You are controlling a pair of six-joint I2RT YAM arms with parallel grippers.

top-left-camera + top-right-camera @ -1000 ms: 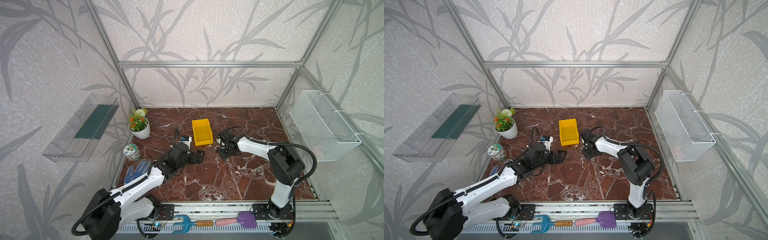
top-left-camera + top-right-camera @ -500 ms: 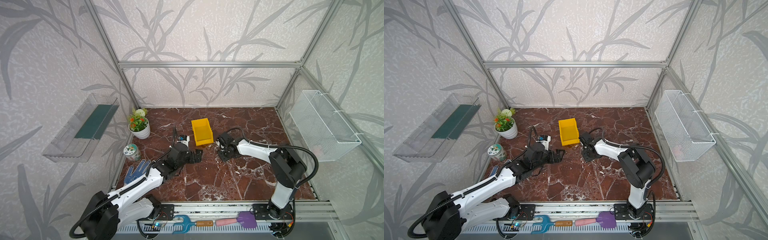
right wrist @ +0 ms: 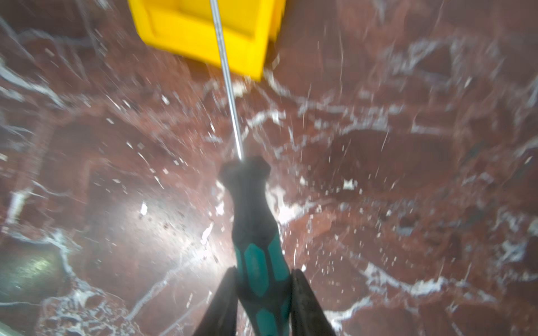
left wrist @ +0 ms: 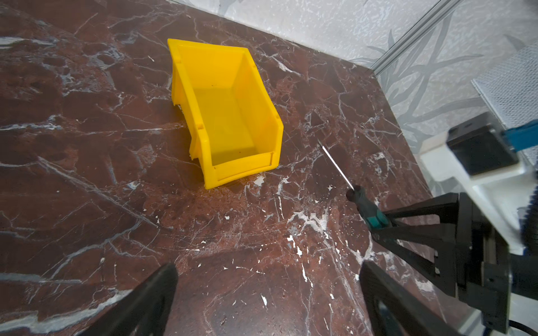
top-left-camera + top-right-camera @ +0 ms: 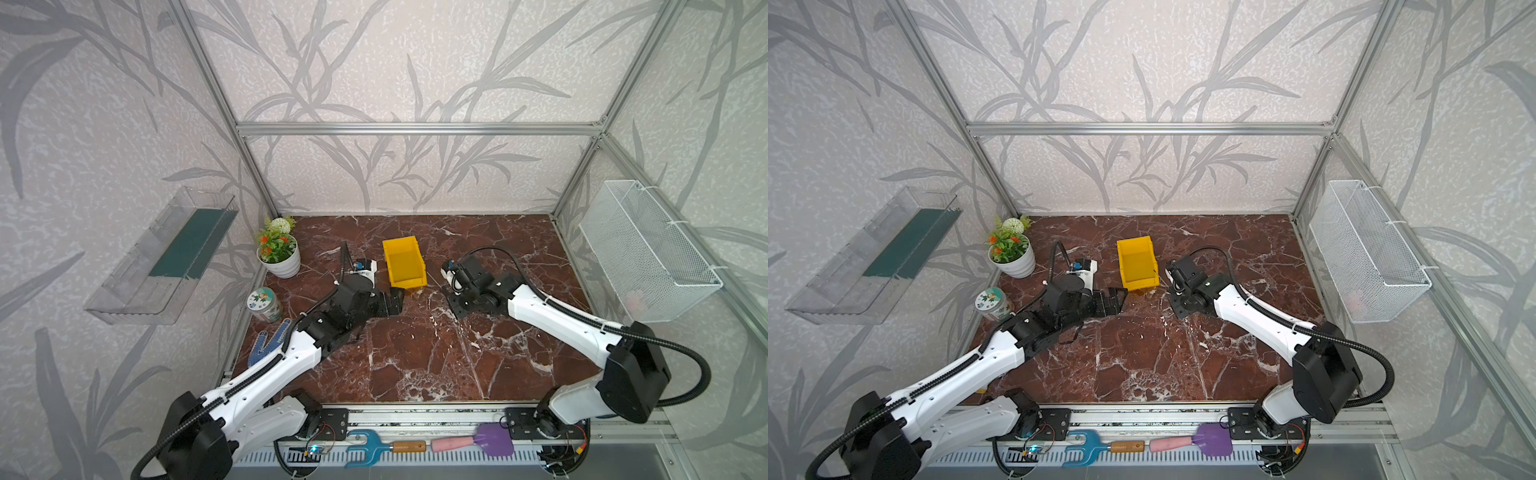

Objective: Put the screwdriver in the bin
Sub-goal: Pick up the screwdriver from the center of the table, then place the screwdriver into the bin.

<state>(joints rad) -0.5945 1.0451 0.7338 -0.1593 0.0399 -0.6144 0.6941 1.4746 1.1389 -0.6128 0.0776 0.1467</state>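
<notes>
My right fingers (image 3: 304, 302) pinch the screwdriver (image 3: 256, 232) by its handle so the shaft leads toward the bin (image 5: 409, 283) at ten o'clock; left fingers (image 4: 145, 299) spread wide.

Worktop (image 4: 116, 227): polished red-brown marble-look surface, glossy. Bin (image 4: 241, 171): smooth yellow plastic, slight sheen. Screwdriver (image 3: 256, 232): bright metal shaft, matt black-and-green handle.
</notes>
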